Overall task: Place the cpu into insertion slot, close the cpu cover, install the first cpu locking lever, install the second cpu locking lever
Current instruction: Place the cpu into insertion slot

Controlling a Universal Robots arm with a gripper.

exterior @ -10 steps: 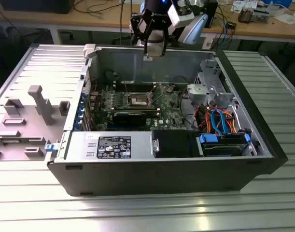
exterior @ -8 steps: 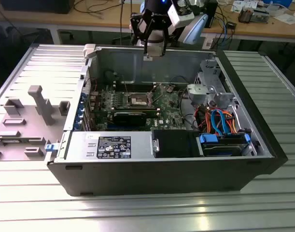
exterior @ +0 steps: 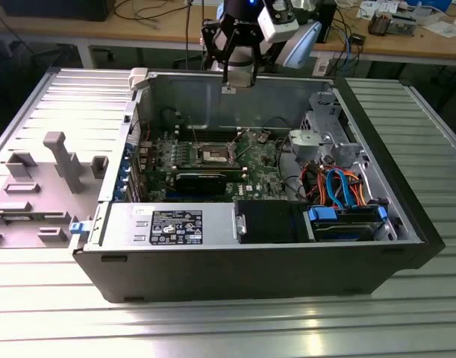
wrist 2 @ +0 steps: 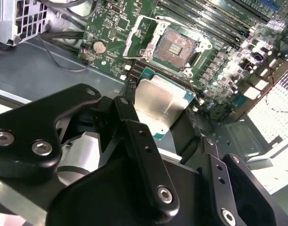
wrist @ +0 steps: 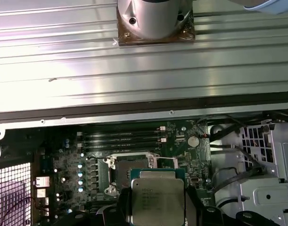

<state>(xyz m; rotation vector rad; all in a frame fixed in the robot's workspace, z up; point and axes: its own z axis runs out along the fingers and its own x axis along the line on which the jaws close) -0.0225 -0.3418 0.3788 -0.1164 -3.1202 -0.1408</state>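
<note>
My gripper (exterior: pixel 229 83) hangs above the rear wall of the open computer case (exterior: pixel 250 276), shut on the cpu (exterior: pixel 229 89). In the second wrist view the cpu (wrist 2: pixel 160 106) shows its pale silver face, pinched at two edges between the black fingers (wrist 2: pixel 129 117). The first wrist view shows the cpu (wrist: pixel 157 197) with print on its face, partly covering the insertion slot (wrist: pixel 116 165). The insertion slot (wrist 2: pixel 174 44) lies open on the green board with nothing in it, well below the chip. The cpu cover (wrist 2: pixel 136 35) stands swung up beside it. In the exterior view the slot (exterior: pixel 213 155) sits mid-board.
A long black block (exterior: pixel 201 179) lies in front of the socket, and memory slots (wrist 2: pixel 205 19) run beside it. A drive cage with orange and blue cables (exterior: pixel 339 186) fills the exterior view's right. A grey plastic fixture (exterior: pixel 56 160) stands left of the case.
</note>
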